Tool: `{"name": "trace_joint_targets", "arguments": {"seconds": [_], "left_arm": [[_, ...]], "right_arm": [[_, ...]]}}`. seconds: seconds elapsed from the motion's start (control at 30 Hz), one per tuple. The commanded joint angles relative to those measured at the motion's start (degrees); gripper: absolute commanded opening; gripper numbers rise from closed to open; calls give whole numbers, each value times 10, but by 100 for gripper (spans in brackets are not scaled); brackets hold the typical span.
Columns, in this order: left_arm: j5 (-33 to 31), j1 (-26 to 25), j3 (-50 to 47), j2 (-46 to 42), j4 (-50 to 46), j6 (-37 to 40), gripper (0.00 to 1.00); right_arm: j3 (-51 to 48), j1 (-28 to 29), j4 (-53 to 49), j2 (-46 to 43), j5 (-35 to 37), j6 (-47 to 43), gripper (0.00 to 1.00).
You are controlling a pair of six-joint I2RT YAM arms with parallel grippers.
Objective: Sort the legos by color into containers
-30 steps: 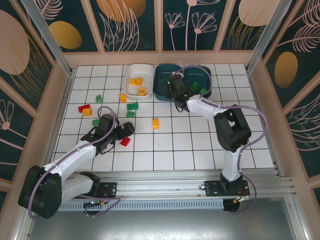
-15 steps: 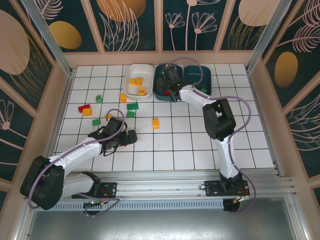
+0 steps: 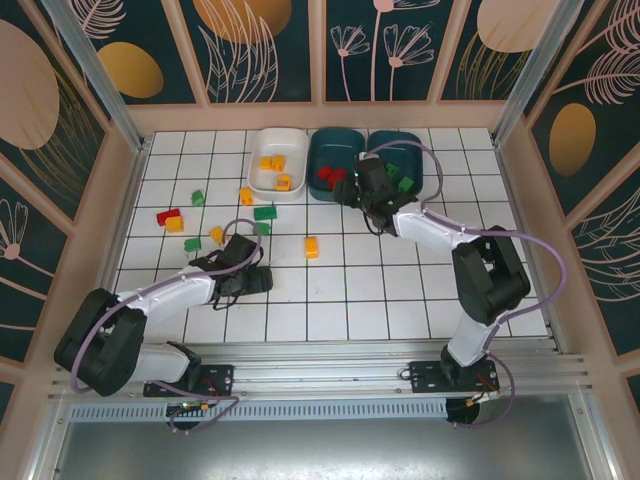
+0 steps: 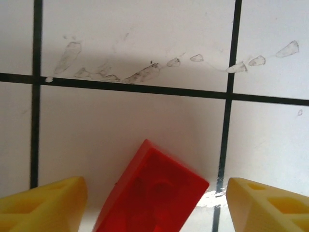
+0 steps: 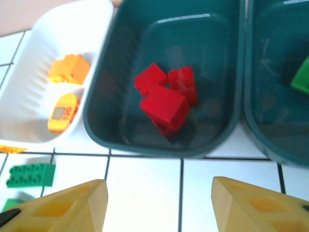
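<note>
Left gripper (image 4: pixel 157 205) open, straddling a skewed red lego (image 4: pixel 152 191) on the near-left counter (image 4: pixel 135 38). Closing may pinch a corner and flick it away. Right gripper (image 5: pixel 159 203) open, empty, before the middle teal container (image 5: pixel 107 92).

arm L: left white-and-black robot arm (image 3: pixel 165 295) stretched low from lower left of the frame toward centre-left | grip L: left gripper (image 3: pixel 256 279) pointing down, yellow plastic fingertips (image 4: pixel 41 203) apart | arm R: right white-and-black robot arm (image 3: pixel 440 232) elbow bent at right, reaching to upper centre | grip R: right gripper (image 3: pixel 360 190) tilted forward, jaws spread wide
</note>
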Motion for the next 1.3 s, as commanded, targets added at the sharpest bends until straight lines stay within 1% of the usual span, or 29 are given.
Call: {"name": "trace_joint_targets", "arguments": {"seconds": [0.0, 0.1, 0.2, 0.33, 0.4, 0.47, 0.6, 0.63, 0.7, 0.77, 0.83, 0.93, 1.0, 1.1, 1.2, 1.27], "left_arm": [[-11, -9, 21, 11, 2, 11, 66], [-10, -14, 21, 13, 3, 11, 51], [-7, -15, 21, 17, 5, 10, 41], [-3, -20, 28, 28, 10, 8, 38], [-3, -25, 36, 36, 6, 8, 31], [-7, -32, 49, 33, 0, 8, 29], [-1, -37, 108, 20, -9, 10, 26], [0, -37, 128, 21, -9, 14, 25], [6, -36, 185, 41, -3, 26, 24], [23, -37, 254, 82, 5, 40, 24], [40, -37, 330, 136, 10, 59, 23], [65, -37, 454, 241, 9, 86, 22], [78, -36, 546, 311, -9, 110, 22], [77, -35, 672, 401, -44, 136, 22], [77, -34, 801, 496, -91, 150, 24], [88, -32, 889, 555, -124, 153, 26]], "right_arm": [[-47, 4, 15, -38, 8, 15, 59], [-79, 2, 14, -66, 16, 14, 59], [-99, 0, 14, -88, 20, 14, 59], [-112, 1, 16, -104, 24, 12, 59], [-115, 0, 16, -111, 26, 12, 59], [-120, 0, 16, -119, 27, 11, 59], [-133, 1, 17, -140, 32, 10, 59], [-137, -14, 17, -145, 32, 11, 59], [-146, -27, 17, -153, 26, 13, 59], [-157, -33, 19, -163, 22, 18, 59], [-173, -37, 22, -172, 21, 21, 59], [-195, -41, 21, -190, 21, 26, 59], [-204, -44, 14, -202, 18, 32, 59], [-220, -46, 5, -227, 14, 38, 59], [-247, -50, -1, -255, 21, 42, 59], [-260, -55, -7, -271, 16, 43, 59]]}}
